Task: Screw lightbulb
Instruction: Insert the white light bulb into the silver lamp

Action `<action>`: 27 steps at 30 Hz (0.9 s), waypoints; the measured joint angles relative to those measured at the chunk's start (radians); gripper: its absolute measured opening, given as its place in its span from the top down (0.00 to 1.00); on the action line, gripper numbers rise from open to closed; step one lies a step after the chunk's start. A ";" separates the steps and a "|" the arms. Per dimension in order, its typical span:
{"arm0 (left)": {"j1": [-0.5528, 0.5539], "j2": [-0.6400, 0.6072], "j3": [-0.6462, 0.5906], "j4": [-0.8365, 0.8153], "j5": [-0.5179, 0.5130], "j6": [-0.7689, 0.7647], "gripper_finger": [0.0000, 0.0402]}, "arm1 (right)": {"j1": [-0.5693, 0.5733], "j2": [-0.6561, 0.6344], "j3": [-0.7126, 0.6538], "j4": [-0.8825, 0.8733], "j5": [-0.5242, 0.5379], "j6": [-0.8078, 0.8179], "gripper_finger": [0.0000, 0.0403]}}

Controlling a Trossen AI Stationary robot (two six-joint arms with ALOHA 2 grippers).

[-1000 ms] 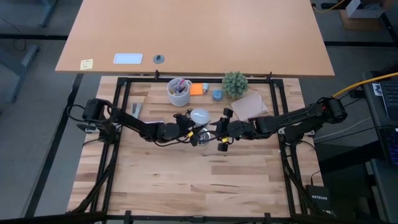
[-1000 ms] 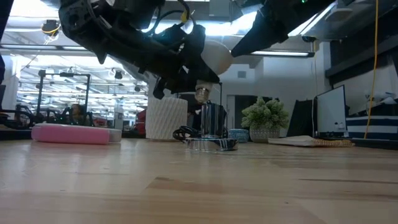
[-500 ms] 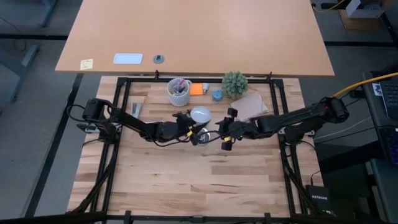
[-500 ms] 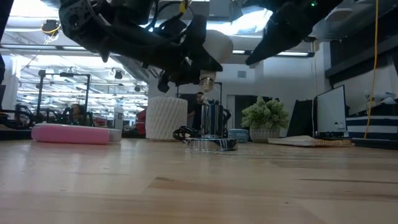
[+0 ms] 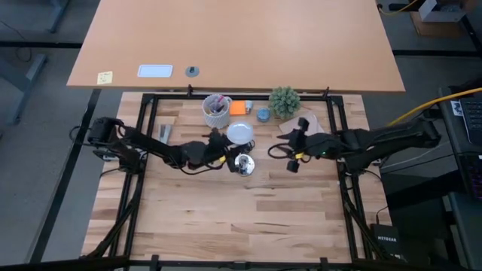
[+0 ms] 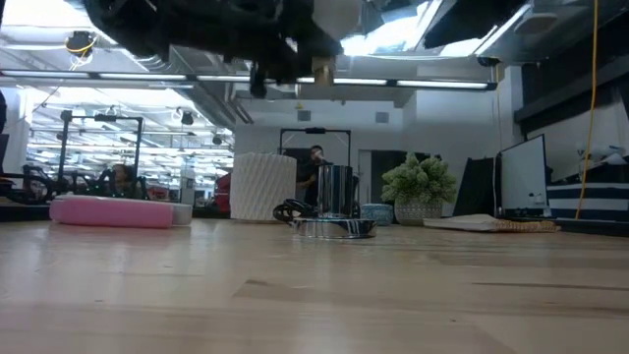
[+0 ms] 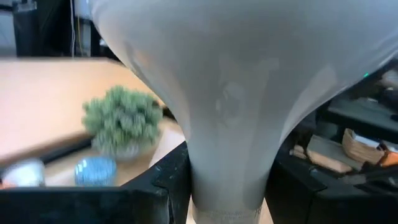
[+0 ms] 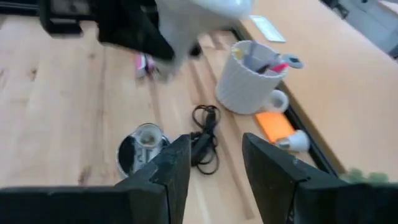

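Bulb (image 5: 240, 133): white, frosted, seemingly round globe.

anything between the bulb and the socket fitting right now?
Nothing visible. The left end effector holds the lightbulb lifted well above the table, base down in the low view. The silvery fitting stands open-topped on the table, only air above it. The right end effector sits off to the side, open and empty.
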 joint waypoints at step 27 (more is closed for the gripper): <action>-0.025 -0.147 -0.009 -0.373 0.000 0.000 0.62 | 0.000 -0.213 -0.335 0.313 -0.066 0.041 0.63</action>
